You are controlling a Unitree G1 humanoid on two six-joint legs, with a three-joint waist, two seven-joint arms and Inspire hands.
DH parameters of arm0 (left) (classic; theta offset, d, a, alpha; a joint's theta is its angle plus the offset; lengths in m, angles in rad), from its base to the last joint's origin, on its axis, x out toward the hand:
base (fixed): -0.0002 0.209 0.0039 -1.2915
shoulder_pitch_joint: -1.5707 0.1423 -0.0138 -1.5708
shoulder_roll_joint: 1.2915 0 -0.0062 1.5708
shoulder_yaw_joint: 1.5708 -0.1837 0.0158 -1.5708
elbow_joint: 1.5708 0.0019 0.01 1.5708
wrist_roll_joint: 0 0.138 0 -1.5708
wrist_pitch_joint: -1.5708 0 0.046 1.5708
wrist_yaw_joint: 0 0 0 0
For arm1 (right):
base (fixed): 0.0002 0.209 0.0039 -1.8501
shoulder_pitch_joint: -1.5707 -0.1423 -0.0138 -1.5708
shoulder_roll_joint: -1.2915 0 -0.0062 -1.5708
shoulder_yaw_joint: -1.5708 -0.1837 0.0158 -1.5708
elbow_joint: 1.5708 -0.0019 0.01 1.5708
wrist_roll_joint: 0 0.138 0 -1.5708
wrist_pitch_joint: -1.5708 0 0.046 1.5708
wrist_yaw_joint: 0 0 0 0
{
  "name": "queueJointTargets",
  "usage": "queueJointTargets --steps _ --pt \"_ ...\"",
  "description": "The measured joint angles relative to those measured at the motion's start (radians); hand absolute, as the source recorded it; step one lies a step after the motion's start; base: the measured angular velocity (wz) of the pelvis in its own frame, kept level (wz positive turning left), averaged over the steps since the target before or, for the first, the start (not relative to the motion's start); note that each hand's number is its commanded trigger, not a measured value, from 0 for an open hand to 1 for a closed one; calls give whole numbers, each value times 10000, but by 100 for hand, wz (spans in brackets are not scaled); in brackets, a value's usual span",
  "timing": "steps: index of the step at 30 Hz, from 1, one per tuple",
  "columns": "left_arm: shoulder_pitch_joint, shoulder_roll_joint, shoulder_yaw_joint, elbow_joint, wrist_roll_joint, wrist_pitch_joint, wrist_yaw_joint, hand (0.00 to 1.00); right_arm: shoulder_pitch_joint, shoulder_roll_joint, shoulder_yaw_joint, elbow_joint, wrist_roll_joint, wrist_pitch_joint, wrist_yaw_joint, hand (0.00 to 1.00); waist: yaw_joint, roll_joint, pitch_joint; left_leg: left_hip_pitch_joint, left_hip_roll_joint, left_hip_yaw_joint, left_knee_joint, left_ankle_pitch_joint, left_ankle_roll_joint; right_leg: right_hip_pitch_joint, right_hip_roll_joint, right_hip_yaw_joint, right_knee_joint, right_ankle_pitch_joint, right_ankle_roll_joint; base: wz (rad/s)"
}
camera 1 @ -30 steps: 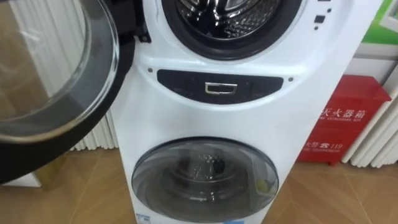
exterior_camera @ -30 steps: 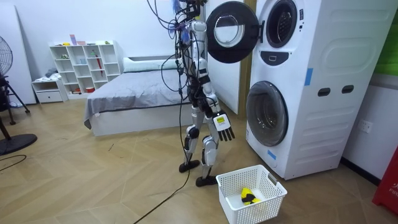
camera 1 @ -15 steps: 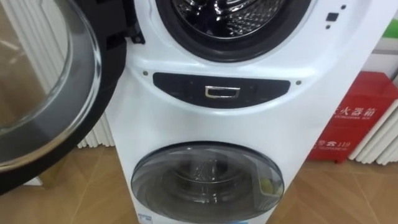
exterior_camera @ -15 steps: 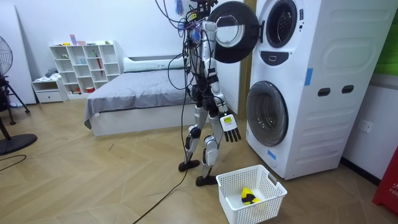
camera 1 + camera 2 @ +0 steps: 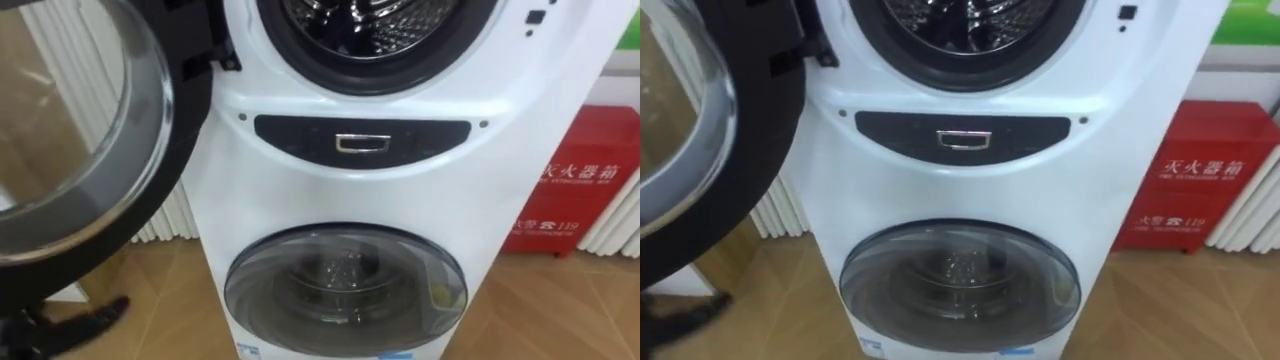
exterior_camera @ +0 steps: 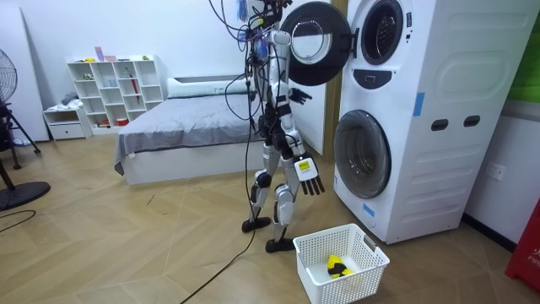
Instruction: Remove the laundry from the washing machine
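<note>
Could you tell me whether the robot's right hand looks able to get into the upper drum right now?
Probably yes: the upper door is swung aside to the robot's left, so the mouth of the upper drum is unblocked. The right hand, open, hangs low and must rise.

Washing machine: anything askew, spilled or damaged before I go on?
Nothing stands out. The upper door hangs wide open on its hinge, the lower door is shut, and the white basket stands upright.
</note>
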Motion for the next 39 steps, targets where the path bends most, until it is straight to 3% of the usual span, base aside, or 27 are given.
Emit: queueJointTargets --steps 2,5,12,15,22,27,29,34,36,37,38,39 --pt "3 3 54 -470 71 290 338 0 101 -103 -10 -93 49 13 3 0 81 15 30 -60 23 -6 -8 1 -2 -94 27 40 20 19 -30 0" --pt "-2 8 140 -941 301 560 728 0 166 -105 -147 -55 59 150 -18 0 153 -115 8 -117 41 -84 -6 7 -12 -111 35 -60 -12 24 -40 8" --pt "-15 159 143 -1445 733 609 1164 0 173 -105 -234 13 -24 228 209 0 184 -346 38 -135 41 -249 -7 7 -12 -42 25 -119 -91 34 -50 5" --pt "13 163 128 -1928 1082 972 1353 0 172 -91 -217 14 -307 234 313 0 135 -393 64 -207 41 -301 -3 7 -12 -49 8 -165 -126 38 -45 11" --pt "301 160 -477 -3259 1206 1612 1344 0 97 -70 -174 55 -354 309 528 0 -69 -522 148 -467 5 -949 105 8 -10 251 -70 -424 -608 180 41 32" --pt "777 -38 -1094 -4425 1811 2025 1343 0 -121 -71 142 241 -347 302 853 0 -93 -551 167 -632 2 -1080 139 10 -9 252 -94 -424 -757 193 44 29" --pt "970 -167 -1611 -4861 2022 2187 1322 0 -221 -73 664 276 -368 301 962 0 -151 -549 170 -698 3 -1232 130 11 -9 253 -100 -380 -749 193 44 23" --pt "1448 -642 -2276 -5578 2755 2254 560 0 -326 -66 1234 294 -247 298 1117 0 -315 -551 181 -692 3 -1327 140 13 -9 237 -103 -370 -603 195 39 10" --pt "1450 -695 -2816 -5629 3039 2262 163 0 -367 -72 1476 290 -9 298 1069 0 -425 -652 237 -806 -88 -1074 582 12 -10 453 -313 -30 -610 224 11 12" --pt "1450 -677 -3338 -5927 3206 2260 -152 0 -594 -51 1668 271 111 292 1015 0 -573 -1010 467 -1543 -338 -753 1876 38 -144 749 -806 816 -903 223 38 46" --pt "1332 -823 -4156 -6406 3258 2213 -631 0 -612 -89 1669 300 176 185 1017 0 -769 -963 406 -2124 -437 -1040 1098 170 -175 505 -976 1494 -886 225 171 58" --pt "1208 -856 -4533 -6705 3326 2123 -891 0 -623 -96 1604 383 173 150 1009 0 -832 -868 387 -2236 -334 -935 595 302 211 287 -971 1540 -818 177 303 30"
